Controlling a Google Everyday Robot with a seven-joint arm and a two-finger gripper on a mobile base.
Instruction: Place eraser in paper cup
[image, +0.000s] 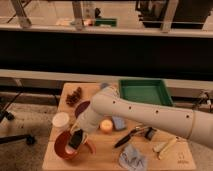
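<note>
At the left edge of the wooden surface (100, 155) a small white round container (61, 120) sits, and just in front of it, toward the near left corner, stands the paper cup (63, 148), red-orange and wide, with a red tab curling off its right side. Directly over the cup's opening hangs the end effector (76, 140), its fingers clamped on the eraser (76, 139), a small dark block held tilted; whether the block touches the cup's inside I cannot tell. Behind, toward the far left of the surface, lies a brown pinecone-like cluster (74, 96), and beside it the purple bowl (83, 107) shows partly, the rest hidden by the white arm (145, 113), which sweeps in from the right edge and bends down to the cup. Just right of the end effector a small round yellow-orange object (106, 125) rests on the surface, touching or nearly touching a pale blue piece (118, 122). Further right a long black-handled tool (127, 137) lies diagonally, and below it a crumpled blue-grey cloth (132, 158) sits at the near edge. A small dark clip-like piece (150, 133) lies past the tool's tip, with pale yellowish sticks (165, 145) beside it. At the far right corner stands a green tray (145, 92)
</note>
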